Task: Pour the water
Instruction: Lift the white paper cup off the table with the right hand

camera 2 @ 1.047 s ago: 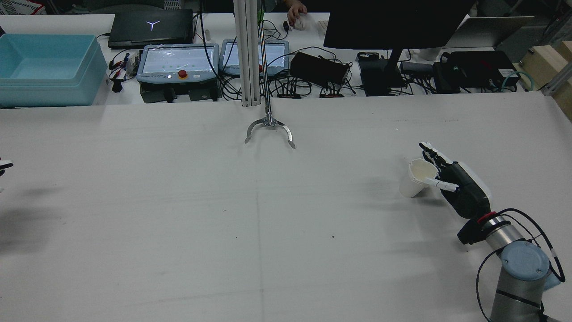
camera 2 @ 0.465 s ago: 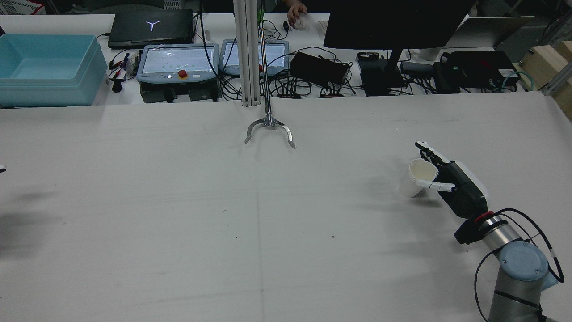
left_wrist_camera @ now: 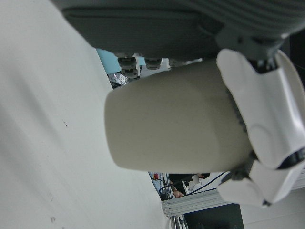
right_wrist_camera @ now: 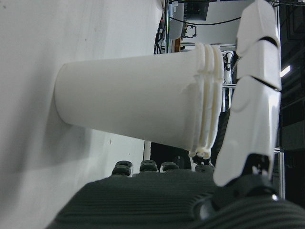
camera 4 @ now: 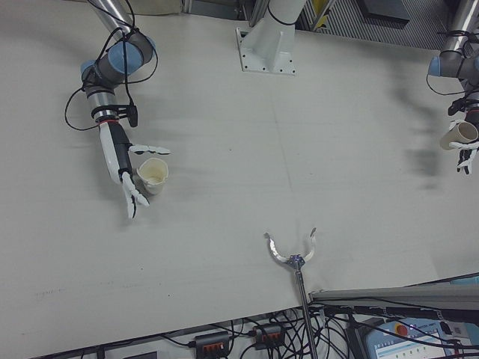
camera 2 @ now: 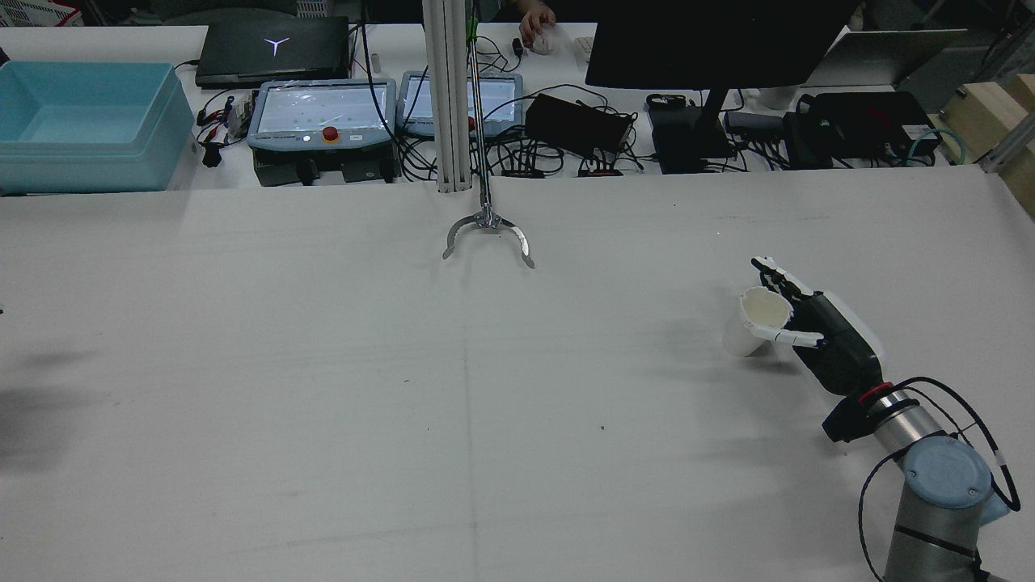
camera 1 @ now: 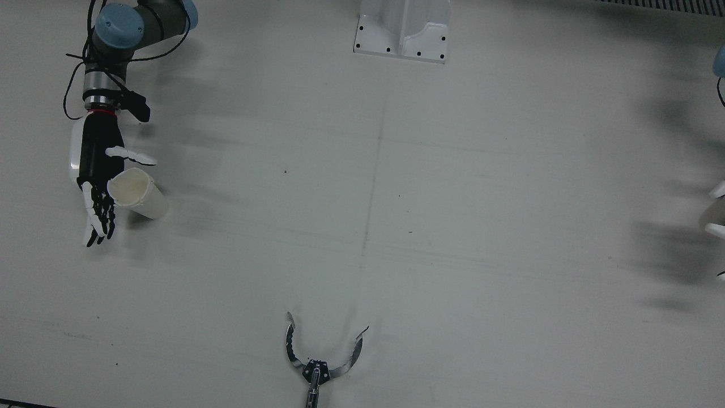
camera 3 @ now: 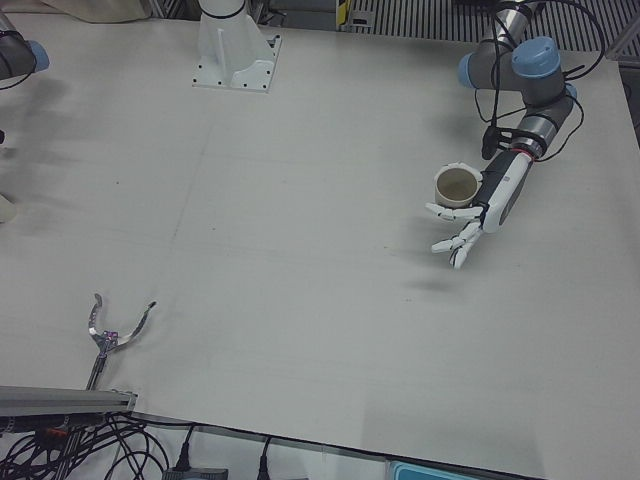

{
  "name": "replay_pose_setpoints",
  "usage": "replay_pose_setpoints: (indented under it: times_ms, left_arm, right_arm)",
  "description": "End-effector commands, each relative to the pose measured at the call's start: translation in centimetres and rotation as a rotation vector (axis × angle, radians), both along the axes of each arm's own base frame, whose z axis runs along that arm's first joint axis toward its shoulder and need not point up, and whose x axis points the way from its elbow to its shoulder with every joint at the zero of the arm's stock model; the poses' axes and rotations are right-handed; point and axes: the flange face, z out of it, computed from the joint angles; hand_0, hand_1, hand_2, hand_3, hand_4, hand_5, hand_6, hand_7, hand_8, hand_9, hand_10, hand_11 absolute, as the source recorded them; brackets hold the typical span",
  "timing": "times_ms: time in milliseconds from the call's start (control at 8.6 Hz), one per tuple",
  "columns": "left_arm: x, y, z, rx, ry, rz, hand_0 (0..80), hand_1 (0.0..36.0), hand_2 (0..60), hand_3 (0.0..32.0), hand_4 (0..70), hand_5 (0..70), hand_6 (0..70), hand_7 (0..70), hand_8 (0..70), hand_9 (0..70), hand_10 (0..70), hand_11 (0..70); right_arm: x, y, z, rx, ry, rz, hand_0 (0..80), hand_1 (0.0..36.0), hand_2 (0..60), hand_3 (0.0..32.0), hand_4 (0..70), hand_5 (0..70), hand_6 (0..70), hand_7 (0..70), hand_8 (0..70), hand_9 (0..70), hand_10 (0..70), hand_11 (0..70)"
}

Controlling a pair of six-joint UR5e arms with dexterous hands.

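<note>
A white paper cup (camera 2: 752, 325) stands on the table at my right, also in the front view (camera 1: 139, 195) and the right-front view (camera 4: 152, 177). My right hand (camera 2: 817, 323) is open beside it, fingers stretched past the cup. Its thumb lies at the rim in the right hand view (right_wrist_camera: 252, 95), next to the cup (right_wrist_camera: 133, 119). My left hand (camera 3: 482, 205) is shut on a beige cup (camera 3: 457, 186) and holds it above the table. The left hand view shows that cup (left_wrist_camera: 176, 119) wrapped by the fingers (left_wrist_camera: 262, 114).
A metal claw tool (camera 2: 487, 230) lies at the table's far middle, also in the front view (camera 1: 317, 362). A white pedestal (camera 1: 402, 28) stands between the arms. Behind the table are a teal bin (camera 2: 81, 121), teach pendants and cables.
My right hand has shifted slightly left, its thumb still at the white cup's rim. My left hand has slid out of the rear view's left edge.
</note>
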Motion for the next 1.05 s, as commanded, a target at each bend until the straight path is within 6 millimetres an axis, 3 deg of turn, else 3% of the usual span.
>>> replay_pose_setpoints:
  times_ms: [0, 116, 581, 930]
  left_arm:
    - [-0.1, 0.06, -0.02, 0.0, 0.0, -0.001, 40.9, 14.2, 55.3, 0.0, 70.0, 18.6, 13.8, 20.4, 2.1, 3.2, 5.3, 7.5]
    - [-0.11, 0.05, -0.02, 0.0, 0.001, -0.003, 40.7, 14.2, 55.7, 0.0, 70.0, 18.7, 13.9, 20.4, 2.1, 3.2, 5.3, 7.4]
    - [-0.05, 0.09, 0.05, -0.001, -0.001, 0.0, 40.7, 14.2, 55.4, 0.0, 70.0, 18.4, 13.7, 20.1, 2.1, 3.2, 5.4, 7.7]
    - [-0.09, 0.12, 0.21, -0.003, -0.003, -0.001, 40.7, 14.0, 55.0, 0.0, 70.0, 18.1, 13.7, 20.1, 2.0, 3.0, 5.3, 7.6]
  right_arm:
    - [-0.09, 0.03, -0.15, 0.002, -0.003, -0.002, 53.7, 22.1, 9.1, 0.2, 0.0, 11.4, 0.0, 0.0, 1.3, 0.8, 1.5, 4.6]
    - [-0.1, 0.02, -0.22, 0.003, -0.004, -0.002, 57.2, 25.3, 9.0, 0.0, 0.0, 12.7, 0.0, 0.0, 1.1, 0.4, 1.4, 4.8]
    - [-0.11, 0.02, -0.54, 0.004, -0.005, -0.002, 68.1, 30.7, 6.6, 0.4, 0.0, 13.5, 0.0, 0.0, 1.2, 0.2, 0.8, 4.7]
    - [-0.14, 0.18, 0.19, -0.005, 0.007, -0.005, 69.8, 30.2, 3.2, 1.2, 0.0, 13.8, 0.0, 0.0, 1.3, 0.3, 0.8, 4.6]
